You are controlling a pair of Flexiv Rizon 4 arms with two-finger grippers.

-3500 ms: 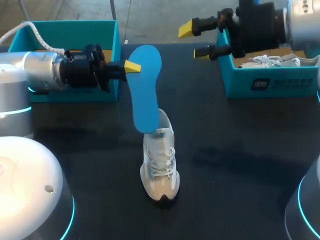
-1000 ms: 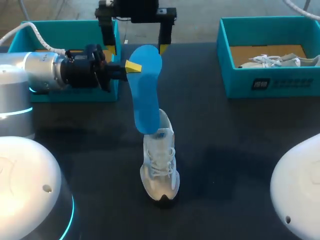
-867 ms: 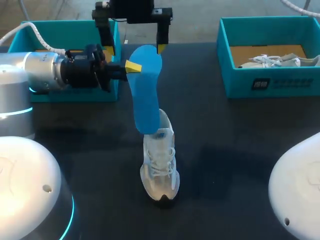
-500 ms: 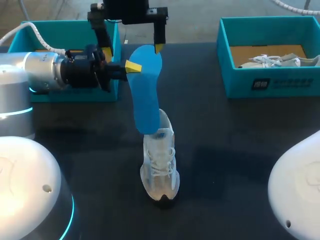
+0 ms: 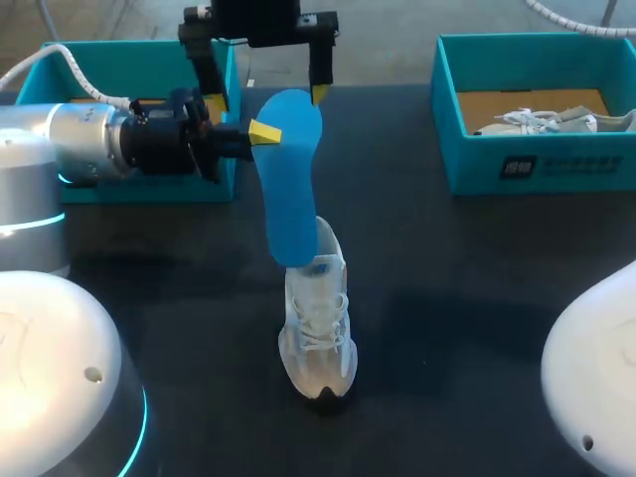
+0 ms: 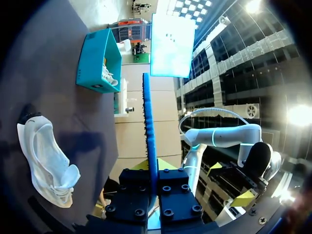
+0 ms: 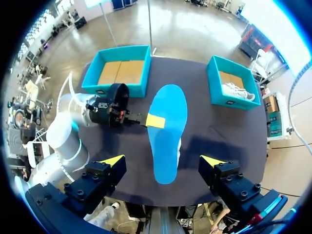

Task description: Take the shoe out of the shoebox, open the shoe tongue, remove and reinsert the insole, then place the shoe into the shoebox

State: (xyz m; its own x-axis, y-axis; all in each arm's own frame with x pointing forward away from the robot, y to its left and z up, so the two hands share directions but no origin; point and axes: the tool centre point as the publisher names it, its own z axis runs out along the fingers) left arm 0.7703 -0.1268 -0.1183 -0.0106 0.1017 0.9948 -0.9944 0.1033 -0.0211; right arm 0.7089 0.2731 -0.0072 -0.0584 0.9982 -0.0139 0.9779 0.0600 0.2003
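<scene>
Two grippers bracket one blue insole (image 5: 288, 179). The left gripper (image 5: 260, 132) is clamped on it from the side, a little below its broad end. In the left wrist view the insole shows edge-on, pinched between the two fingers. The insole's flat face is turned upward. Its long axis runs from under the right gripper (image 5: 264, 95) back toward the robot, across the line of the left gripper's fingers. The broad forefoot end points away from the robot; the narrower end overlaps the heel collar of the shoe (image 5: 316, 333). Whether that end sits inside the shoe I cannot tell.

The right gripper hangs above the broad end with its fingers spread wide. From its own wrist view, one yellow tip stands on either side of the insole, neither touching it.

One white shoe stands upright on the dark table (image 5: 447, 298), beyond the insole's narrow end and well apart from both grippers. Its long axis nearly lines up with the insole, toe toward the robot.

Two teal shoeboxes sit on the table. The left shoebox (image 5: 149, 189) is just behind the left gripper. The right shoebox (image 5: 576, 164), well apart from both grippers, holds a second shoe (image 5: 547, 120).
</scene>
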